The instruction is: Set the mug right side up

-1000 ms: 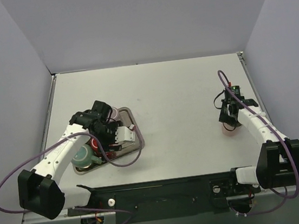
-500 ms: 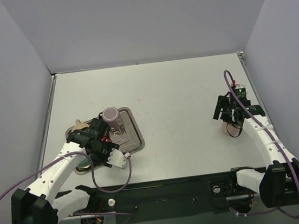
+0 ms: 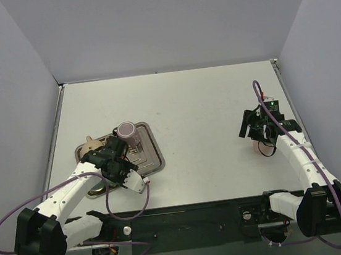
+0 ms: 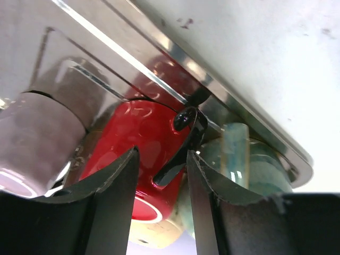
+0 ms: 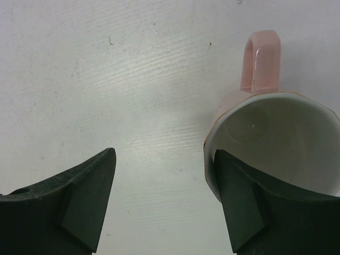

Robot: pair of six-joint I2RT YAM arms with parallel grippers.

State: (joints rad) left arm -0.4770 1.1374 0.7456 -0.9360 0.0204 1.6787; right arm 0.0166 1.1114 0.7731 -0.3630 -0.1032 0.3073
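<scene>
A red mug (image 4: 133,154) with a black handle (image 4: 180,146) stands mouth down among other mugs at the near-left end of the steel tray (image 3: 152,157). My left gripper (image 4: 162,175) has closed in on that handle, which runs between the fingers and against the right one. In the top view the left gripper (image 3: 111,163) covers the red mug. A pink mug (image 5: 276,143) stands upright, mouth up, on the table at the right. My right gripper (image 5: 164,202) is open, and its right finger overlaps the pink mug's rim.
A mauve mug (image 3: 127,131) stands mouth down at the tray's far end. A teal mug (image 4: 249,164) and a tan mug (image 3: 87,147) crowd the red one. The right arm (image 3: 298,155) reaches along the table's right edge.
The right gripper opened and let go of the pink mug. The left gripper drew back to the tray's near-left end, uncovering the mauve mug, and narrowed onto the red mug's handle.
</scene>
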